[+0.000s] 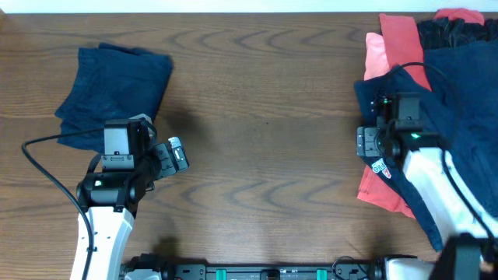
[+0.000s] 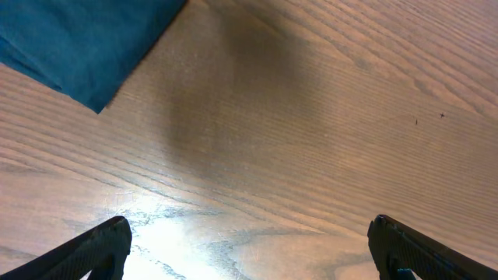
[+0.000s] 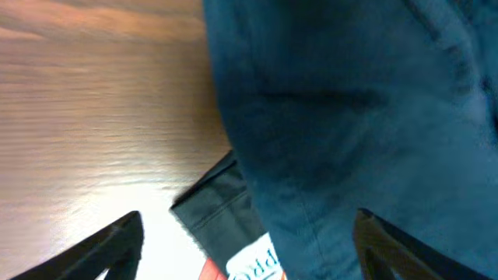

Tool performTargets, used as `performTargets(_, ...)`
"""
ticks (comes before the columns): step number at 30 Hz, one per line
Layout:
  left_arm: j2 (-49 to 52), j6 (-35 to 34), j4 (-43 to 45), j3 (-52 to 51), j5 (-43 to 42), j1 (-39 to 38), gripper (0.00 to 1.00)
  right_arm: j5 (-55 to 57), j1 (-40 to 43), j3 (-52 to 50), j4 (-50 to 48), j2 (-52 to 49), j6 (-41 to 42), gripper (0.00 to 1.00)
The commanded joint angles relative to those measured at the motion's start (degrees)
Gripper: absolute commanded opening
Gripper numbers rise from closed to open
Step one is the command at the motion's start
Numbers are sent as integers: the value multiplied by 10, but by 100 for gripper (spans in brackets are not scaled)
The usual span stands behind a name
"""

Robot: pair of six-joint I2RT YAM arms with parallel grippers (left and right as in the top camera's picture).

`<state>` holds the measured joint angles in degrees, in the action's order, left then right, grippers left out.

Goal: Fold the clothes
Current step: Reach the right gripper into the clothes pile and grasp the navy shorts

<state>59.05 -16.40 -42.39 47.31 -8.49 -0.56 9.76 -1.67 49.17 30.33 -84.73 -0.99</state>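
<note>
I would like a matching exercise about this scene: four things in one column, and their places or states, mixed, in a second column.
Column one:
1. folded navy shorts
2. coral-red shirt
3. left tool
4. right tool

Column two:
A. open, above the edge of a navy garment
B. lying alone, left side
C. open, above the bare table
D. partly under the navy garment, right side

Pairs: 1-B, 2-D, 3-C, 4-A.

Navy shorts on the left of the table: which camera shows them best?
The overhead view: the navy shorts appear almost whole there. The left wrist view catches only one corner. The right wrist view misses them.
</note>
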Motion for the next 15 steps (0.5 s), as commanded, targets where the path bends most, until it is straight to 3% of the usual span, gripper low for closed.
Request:
performTargets(1,-1,11,-2,12,-1,-2,98,49,7,9,-14,-41,-1,71)
performTargets(6,-1,11,-2,12,-1,-2,98,78,17,9,-50,-79,29,57)
performTargets(9,-1,11,-2,12,-1,-2,98,78,24,9,-61,-86,29,54)
performTargets(15,-1,11,-2,12,-1,-2,98,66,30,8,-63,-87,29,57)
